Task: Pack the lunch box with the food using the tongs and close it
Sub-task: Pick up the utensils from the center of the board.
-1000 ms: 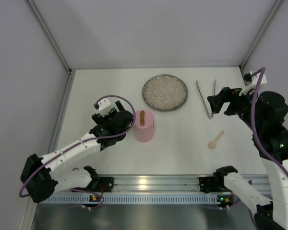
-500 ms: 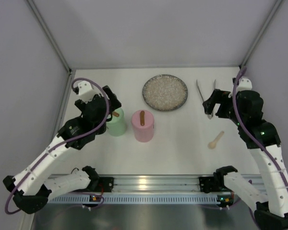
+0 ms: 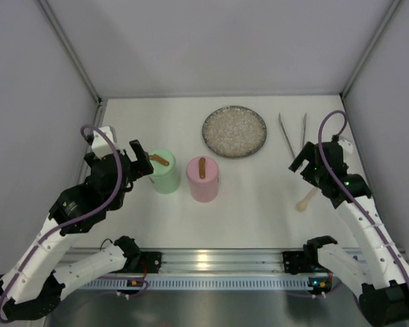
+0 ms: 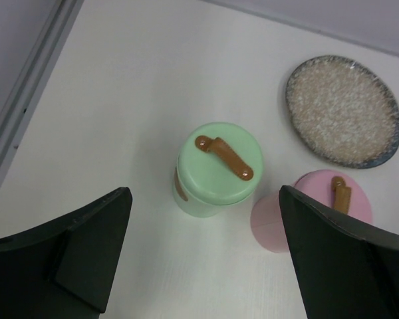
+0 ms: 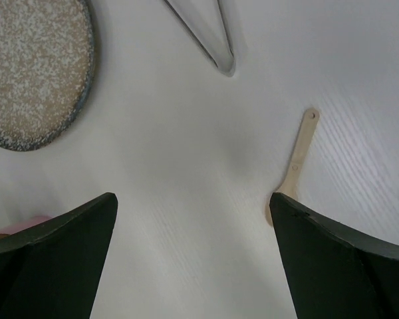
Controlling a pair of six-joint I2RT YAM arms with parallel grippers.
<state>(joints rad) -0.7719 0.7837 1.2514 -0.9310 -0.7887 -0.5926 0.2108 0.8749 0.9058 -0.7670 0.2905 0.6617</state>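
The lunch box stands as two round lidded tubs with brown straps, a green one (image 3: 165,172) (image 4: 216,169) and a pink one (image 3: 203,178) (image 4: 312,212). The silver tongs (image 3: 293,133) (image 5: 213,40) lie flat at the back right. No food is in view. My left gripper (image 3: 116,167) (image 4: 203,193) hangs open above the table, to the left of the green tub and clear of it. Open and holding nothing, my right gripper (image 3: 320,167) (image 5: 191,197) hovers on the near side of the tongs' joined end.
A speckled grey plate (image 3: 234,131) (image 4: 342,109) (image 5: 33,66) sits bare at the back centre. A small wooden spoon (image 3: 306,199) (image 5: 299,156) lies just under my right gripper's right finger. Side walls and a metal frame rail (image 3: 88,150) border the table.
The left arm has pulled back left off the green tub, which now shows fully. The right arm has drawn back toward me from the tongs. Both grippers have opened a little wider.
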